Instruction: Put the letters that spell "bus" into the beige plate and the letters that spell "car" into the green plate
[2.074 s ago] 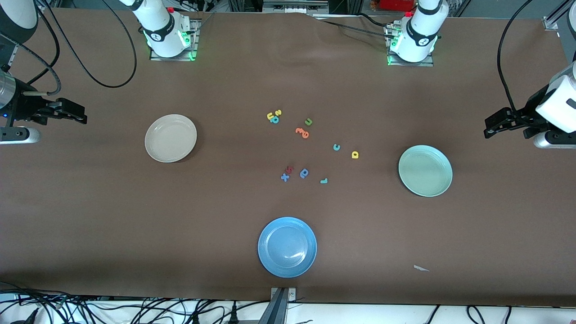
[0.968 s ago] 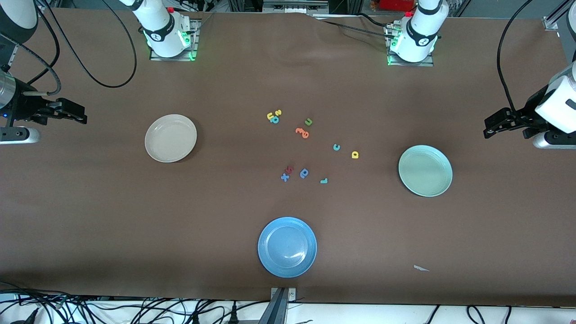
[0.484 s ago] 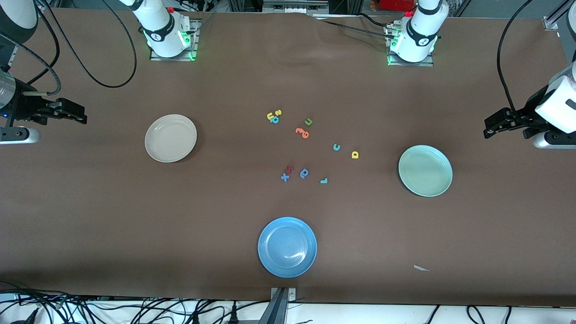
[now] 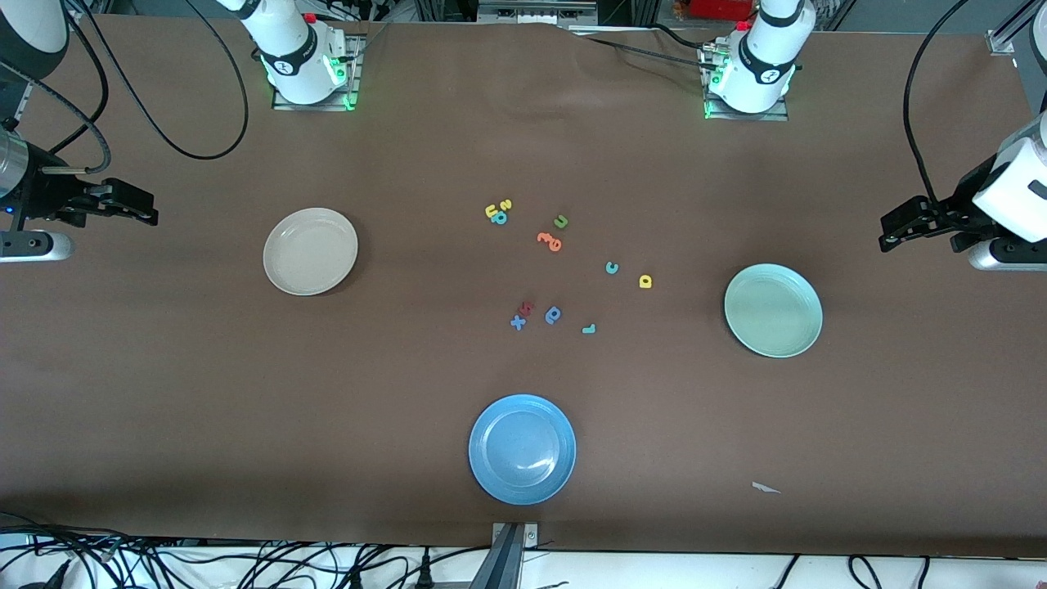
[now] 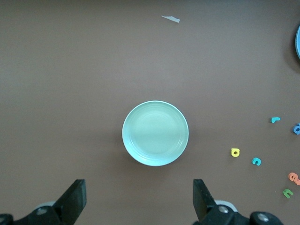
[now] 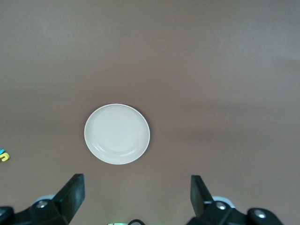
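Observation:
The beige plate (image 4: 310, 251) (image 6: 117, 134) lies toward the right arm's end and holds nothing. The green plate (image 4: 773, 310) (image 5: 155, 133) lies toward the left arm's end, also bare. Mid-table, a yellow u (image 4: 492, 212), a yellow s (image 4: 506, 204) and a teal b (image 4: 501, 218) cluster together. A teal c (image 4: 611, 267) (image 5: 256, 161), a yellow a (image 4: 645, 281) (image 5: 235, 152) and a teal r (image 4: 588, 329) (image 5: 275, 120) lie nearer the green plate. My right gripper (image 4: 152, 208) (image 6: 137, 197) hangs open above the table's end. My left gripper (image 4: 885, 232) (image 5: 139, 201) waits open likewise.
A blue plate (image 4: 522, 449) sits nearest the front camera. Among the letters lie a green u (image 4: 561, 221), orange letters (image 4: 550, 240), a red letter (image 4: 527, 307), a blue x (image 4: 518, 322) and a blue rounded letter (image 4: 553, 315). A paper scrap (image 4: 765, 487) lies near the front edge.

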